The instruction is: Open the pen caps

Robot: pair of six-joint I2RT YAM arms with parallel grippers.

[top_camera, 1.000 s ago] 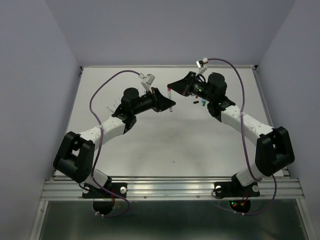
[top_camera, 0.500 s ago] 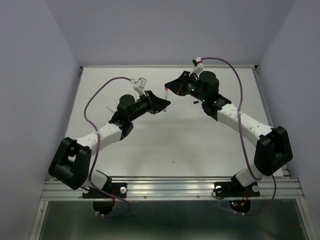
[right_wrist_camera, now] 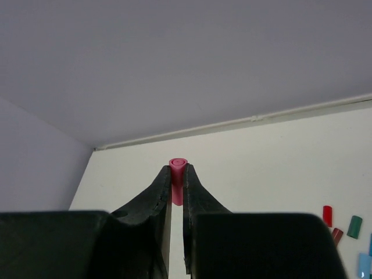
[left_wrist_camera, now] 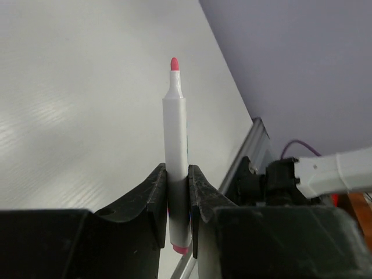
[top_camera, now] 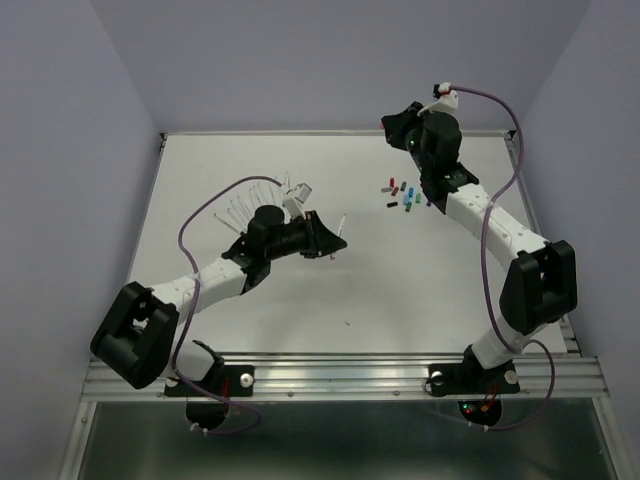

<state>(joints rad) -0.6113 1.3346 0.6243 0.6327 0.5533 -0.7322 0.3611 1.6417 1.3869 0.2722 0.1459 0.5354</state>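
Observation:
My left gripper (left_wrist_camera: 177,174) is shut on a white-barrelled pen (left_wrist_camera: 174,133) that stands upright between the fingers, its pink tip (left_wrist_camera: 174,63) bare. In the top view this gripper (top_camera: 335,242) sits mid-table with the pen (top_camera: 342,224) sticking out. My right gripper (right_wrist_camera: 177,172) is shut on a pink pen cap (right_wrist_camera: 178,167); in the top view it (top_camera: 390,122) is raised near the far edge of the table. Several loose pen caps (top_camera: 400,193) in red, green, blue and dark colours lie below the right arm.
Several white pens (top_camera: 240,205) lie at the back left of the table (top_camera: 430,290), behind the left arm. Red (right_wrist_camera: 327,215), green (right_wrist_camera: 354,226) and maroon (right_wrist_camera: 337,235) caps show low right in the right wrist view. A tiny dark speck (top_camera: 345,322) lies near the front.
The two grippers have pulled apart. The right one swung up and back towards the far edge with the pink cap. The left one drew nearer with the uncapped pen.

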